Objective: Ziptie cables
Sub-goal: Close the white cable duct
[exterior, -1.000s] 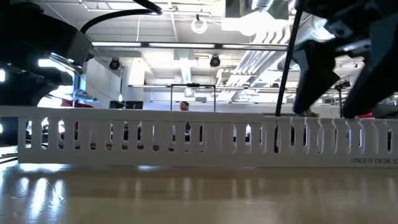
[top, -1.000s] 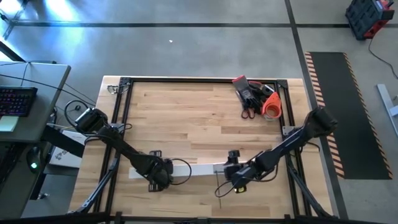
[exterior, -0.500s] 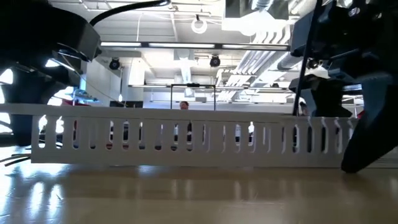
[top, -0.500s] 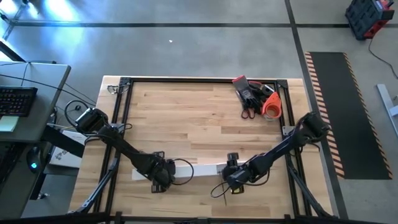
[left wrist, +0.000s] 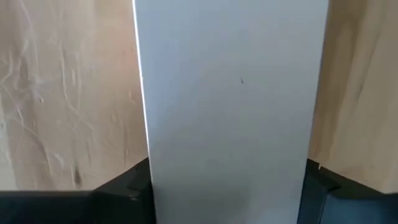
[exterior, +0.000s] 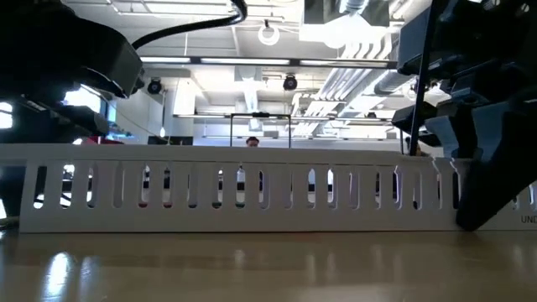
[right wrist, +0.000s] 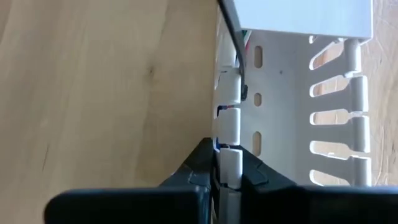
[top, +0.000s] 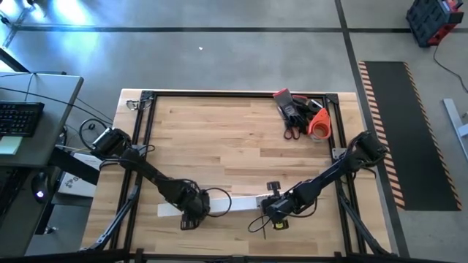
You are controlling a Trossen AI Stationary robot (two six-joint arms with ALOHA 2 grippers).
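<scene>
The right arm's own cable curls out as a thin dark loop just beside the right gripper [top: 276, 213], with one dark strand [right wrist: 231, 28] running along the slotted white channel [exterior: 235, 186]. The right jaws are pressed together on that channel's slotted wall. The left gripper [top: 191, 212] straddles the channel's left end, jaws spread against its sides. A heap of tools [top: 301, 113] sits at the far right corner.

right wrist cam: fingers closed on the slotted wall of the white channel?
Yes. The right gripper has its dark fingers pinched shut on a tab of the white channel's slotted side wall.
</scene>
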